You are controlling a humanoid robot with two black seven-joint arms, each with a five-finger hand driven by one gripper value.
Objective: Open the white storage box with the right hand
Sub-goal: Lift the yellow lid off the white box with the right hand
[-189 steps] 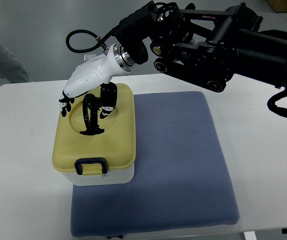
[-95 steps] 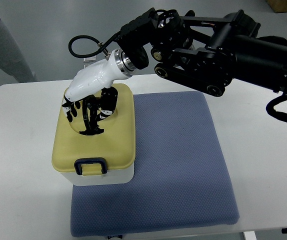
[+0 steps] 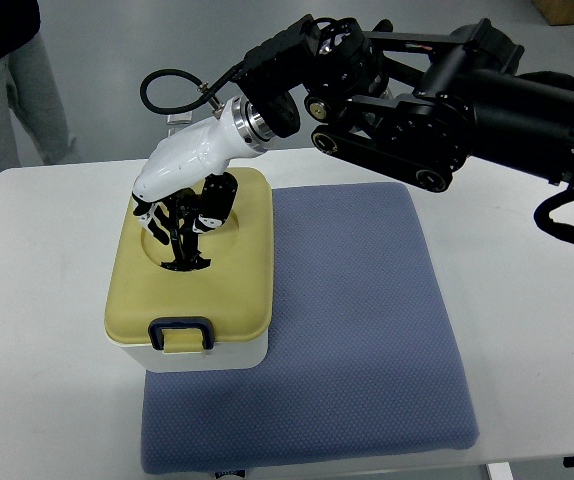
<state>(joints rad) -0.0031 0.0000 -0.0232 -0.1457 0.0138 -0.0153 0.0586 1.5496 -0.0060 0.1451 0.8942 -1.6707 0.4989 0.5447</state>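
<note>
A white storage box (image 3: 207, 352) with a pale yellow lid (image 3: 225, 285) stands on the left end of a blue mat (image 3: 357, 330). The lid is down, with a dark latch (image 3: 180, 331) at its front edge. A black handle (image 3: 182, 248) stands up from the round recess in the lid. My right hand (image 3: 182, 215), white-backed with black fingers, reaches in from the right and its fingers are curled around this handle. The left arm does not show.
The white table (image 3: 37, 330) lies under the mat. My bulky black right arm (image 3: 437, 90) spans the upper right. A person (image 3: 17, 70) in dark top and grey trousers stands past the table's far left corner.
My right hand has closed its fingers on the lid handle. The person at the far left has stepped further into view. The lid has not lifted.
</note>
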